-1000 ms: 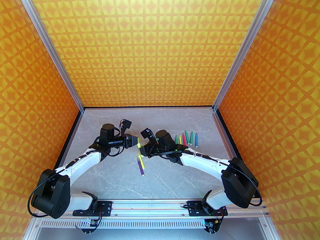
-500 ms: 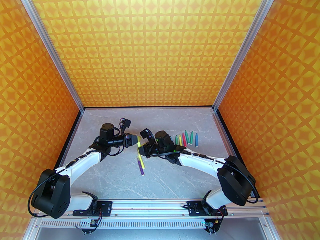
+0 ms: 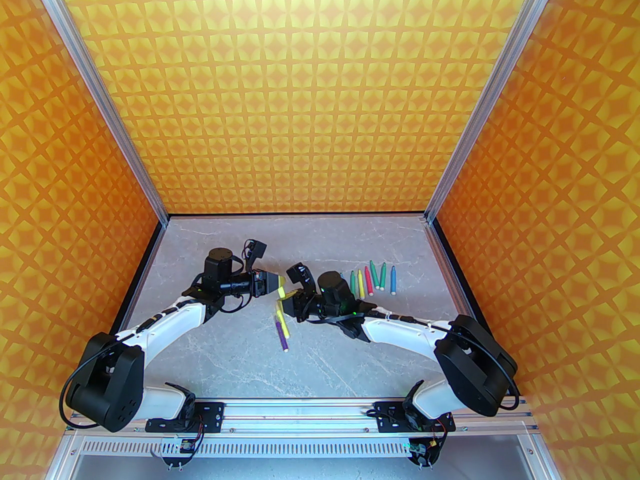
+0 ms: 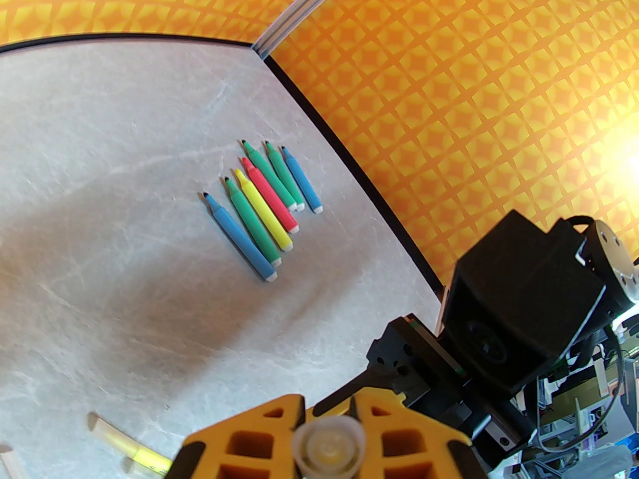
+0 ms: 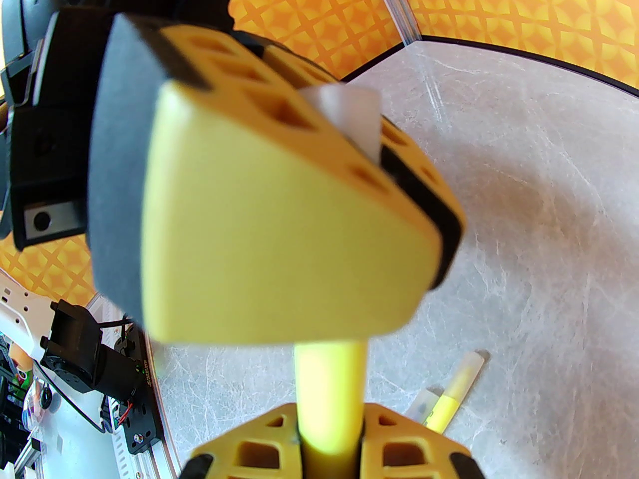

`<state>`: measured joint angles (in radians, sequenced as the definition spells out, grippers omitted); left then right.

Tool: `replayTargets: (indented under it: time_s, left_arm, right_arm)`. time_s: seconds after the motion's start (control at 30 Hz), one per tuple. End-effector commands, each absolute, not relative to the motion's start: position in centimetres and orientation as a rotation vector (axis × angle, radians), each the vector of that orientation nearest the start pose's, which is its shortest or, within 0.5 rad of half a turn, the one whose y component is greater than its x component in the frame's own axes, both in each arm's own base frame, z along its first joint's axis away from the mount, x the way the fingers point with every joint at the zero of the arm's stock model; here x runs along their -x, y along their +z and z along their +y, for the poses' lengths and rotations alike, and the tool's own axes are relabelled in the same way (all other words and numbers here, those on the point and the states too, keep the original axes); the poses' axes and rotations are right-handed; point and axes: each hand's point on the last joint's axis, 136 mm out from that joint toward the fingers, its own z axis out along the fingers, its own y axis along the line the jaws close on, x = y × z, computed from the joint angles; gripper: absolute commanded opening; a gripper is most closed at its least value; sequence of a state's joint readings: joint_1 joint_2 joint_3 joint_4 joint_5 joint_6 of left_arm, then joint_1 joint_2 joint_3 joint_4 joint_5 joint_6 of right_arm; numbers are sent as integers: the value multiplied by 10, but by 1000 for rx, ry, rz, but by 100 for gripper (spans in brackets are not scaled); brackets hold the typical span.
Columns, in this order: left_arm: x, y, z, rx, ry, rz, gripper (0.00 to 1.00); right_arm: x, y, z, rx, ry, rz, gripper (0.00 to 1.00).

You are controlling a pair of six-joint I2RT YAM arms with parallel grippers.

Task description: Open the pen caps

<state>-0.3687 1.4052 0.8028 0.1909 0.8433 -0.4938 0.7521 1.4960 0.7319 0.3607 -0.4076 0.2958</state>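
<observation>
A yellow pen (image 3: 281,294) hangs above the table between both grippers. My right gripper (image 5: 330,417) is shut on its yellow barrel (image 5: 329,377). My left gripper (image 4: 329,414) is shut on the pale translucent pen cap (image 4: 327,449) at the other end. In the right wrist view that cap (image 5: 352,113) sticks out behind the left gripper's fingers (image 5: 279,217). From above, the left gripper (image 3: 280,284) and right gripper (image 3: 283,304) meet tip to tip left of the table's centre.
A capped yellow pen (image 3: 281,322) and a purple pen (image 3: 283,337) lie on the grey table (image 3: 350,368) just below the grippers. A row of several uncapped blue, green, yellow and red pens (image 4: 264,207) lies at the right (image 3: 374,279).
The right gripper has closed on the yellow pen's barrel. Both wrists have shifted slightly to the right with the pen between them.
</observation>
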Motion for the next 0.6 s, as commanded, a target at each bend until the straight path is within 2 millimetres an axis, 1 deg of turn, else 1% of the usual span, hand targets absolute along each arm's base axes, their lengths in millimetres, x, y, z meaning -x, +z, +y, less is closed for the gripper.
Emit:
replayTargets:
  time_s: [0.0,0.2,0.57]
  left_arm:
    - [-338,252,-253,-434,-1333,1906,0]
    - [-347,252,-250,-375,-1330,1909,0]
    - [-361,251,-243,-283,-1325,1908,0]
  right_arm:
    - [-247,107,323,752,1007,2165,0]
    - [-239,97,313,752,990,2186,0]
    - [-231,84,305,734,994,2204,0]
